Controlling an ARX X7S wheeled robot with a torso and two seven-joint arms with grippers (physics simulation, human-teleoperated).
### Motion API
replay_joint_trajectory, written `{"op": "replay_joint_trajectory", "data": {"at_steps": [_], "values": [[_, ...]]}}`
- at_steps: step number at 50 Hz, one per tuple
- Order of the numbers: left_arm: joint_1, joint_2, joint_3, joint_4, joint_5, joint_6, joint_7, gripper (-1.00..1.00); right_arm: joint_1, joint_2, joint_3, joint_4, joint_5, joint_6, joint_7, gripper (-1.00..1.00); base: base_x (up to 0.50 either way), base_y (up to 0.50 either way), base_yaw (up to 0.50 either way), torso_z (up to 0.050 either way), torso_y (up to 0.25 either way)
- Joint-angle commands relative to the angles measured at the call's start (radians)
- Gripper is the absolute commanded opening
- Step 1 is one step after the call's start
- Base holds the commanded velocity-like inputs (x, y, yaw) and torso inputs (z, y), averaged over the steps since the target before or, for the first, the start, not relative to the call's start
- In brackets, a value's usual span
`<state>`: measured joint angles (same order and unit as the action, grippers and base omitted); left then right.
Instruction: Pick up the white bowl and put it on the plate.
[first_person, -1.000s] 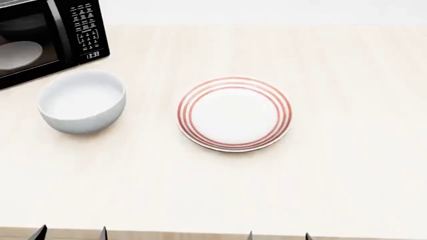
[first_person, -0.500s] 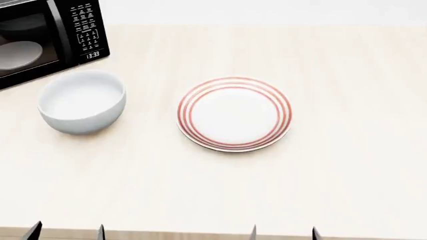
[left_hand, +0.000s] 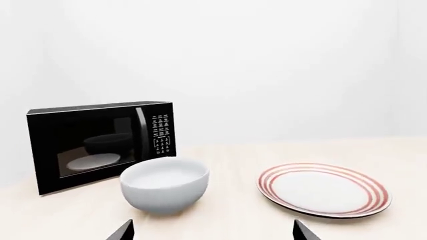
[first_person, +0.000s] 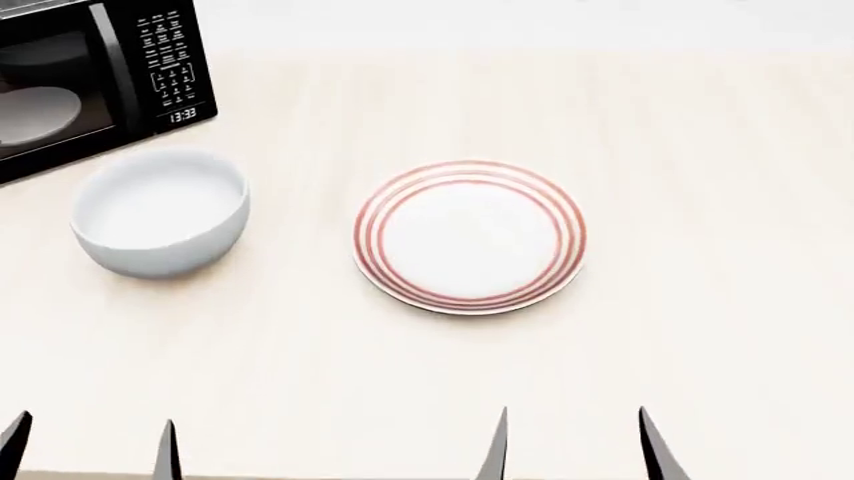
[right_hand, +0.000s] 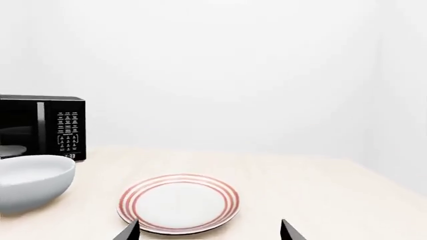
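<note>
The white bowl (first_person: 160, 212) stands upright and empty on the pale table (first_person: 694, 200), left of the red-ringed plate (first_person: 470, 236); a gap separates them. The bowl (left_hand: 165, 184) and the plate (left_hand: 324, 189) also show in the left wrist view, and the bowl (right_hand: 30, 183) and the plate (right_hand: 179, 202) in the right wrist view. My left gripper (first_person: 91, 445) is open near the table's front edge, well short of the bowl. My right gripper (first_person: 571, 442) is open too, in front of the plate. Only the fingertips (left_hand: 122, 231) (right_hand: 288, 231) show in the wrist views, holding nothing.
A black microwave (first_person: 94, 70) stands at the back left, just behind the bowl, with a dim greyish dish (first_person: 40, 108) behind its door. The microwave (left_hand: 100, 142) (right_hand: 41, 127) shows in both wrist views, with a white wall behind it.
Both pairs of fingertips have come further up into the head view, towards the bowl and plate. The left pair has shifted left. The bowl and plate rest where they were.
</note>
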<state>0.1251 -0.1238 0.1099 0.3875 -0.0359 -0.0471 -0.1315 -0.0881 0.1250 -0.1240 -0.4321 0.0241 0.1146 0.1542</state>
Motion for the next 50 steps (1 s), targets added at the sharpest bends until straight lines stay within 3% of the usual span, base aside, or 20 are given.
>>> {"op": "replay_joint_trajectory", "data": {"at_steps": [1,36,50], "values": [[0.009,-0.015,0.005,0.041,-0.006,-0.002,-0.020,1.00,-0.005,0.018,-0.014,-0.037,-0.003,-0.004,0.016,1.00,0.50,0.05,0.00,0.000,0.000],[0.000,-0.044,0.040,0.004,0.000,0.013,-0.058,1.00,0.000,0.040,-0.035,-0.031,0.019,-0.008,0.053,1.00,0.50,0.06,0.00,0.000,0.000],[-0.004,-0.053,0.049,0.010,0.004,-0.011,-0.077,1.00,0.004,0.052,-0.049,-0.022,0.014,-0.007,0.065,1.00,0.00,0.00,0.00,0.000,0.000]]}}
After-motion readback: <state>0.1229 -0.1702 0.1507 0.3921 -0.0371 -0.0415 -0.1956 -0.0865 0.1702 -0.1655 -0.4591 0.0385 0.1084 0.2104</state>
